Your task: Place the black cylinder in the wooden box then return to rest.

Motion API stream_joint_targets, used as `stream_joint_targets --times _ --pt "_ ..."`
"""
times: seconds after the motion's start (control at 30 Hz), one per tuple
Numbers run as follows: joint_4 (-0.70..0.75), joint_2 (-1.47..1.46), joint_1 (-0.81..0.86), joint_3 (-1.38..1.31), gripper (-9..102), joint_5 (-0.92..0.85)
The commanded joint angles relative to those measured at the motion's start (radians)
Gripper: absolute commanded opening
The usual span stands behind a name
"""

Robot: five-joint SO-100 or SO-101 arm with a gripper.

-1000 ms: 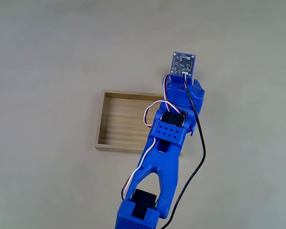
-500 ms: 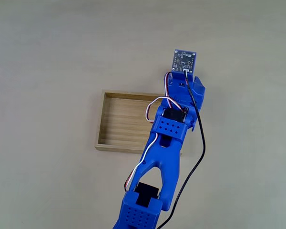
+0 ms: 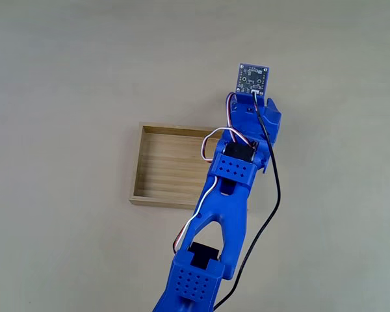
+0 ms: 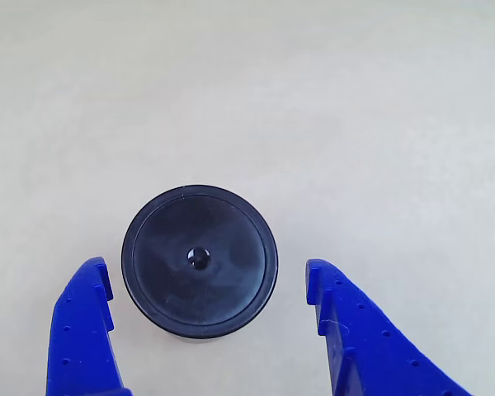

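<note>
Black cylinder [image 4: 199,261] between wide-open gripper [image 4: 206,280] fingers [image 4: 87,318], untouched.

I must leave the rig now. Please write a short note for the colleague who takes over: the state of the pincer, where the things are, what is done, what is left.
Pincer: open, its two blue fingers on either side of the black cylinder, gaps on both sides, not gripping.
Black cylinder: upright on the bare table, outside the box.
Wooden box: in the fixed view nothing lies on its visible floor; the arm covers its right part.
Done: pincer lined up around the cylinder.
Left: close, lift, place it in the box, return to rest.
</note>
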Motion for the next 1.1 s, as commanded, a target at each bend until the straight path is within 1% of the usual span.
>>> stream_joint_targets --times 0.0,0.4,0.57,0.83,1.07 --pt "-0.043 -0.031 -0.018 -0.161 36 0.008" --pt "-0.043 0.046 -0.034 -0.267 35 0.008" --pt "-0.043 0.054 -0.04 -0.279 30 0.006" --pt "-0.043 0.058 -0.038 -0.285 20 0.008" --pt "-0.043 0.046 -0.028 -0.287 17 0.005"
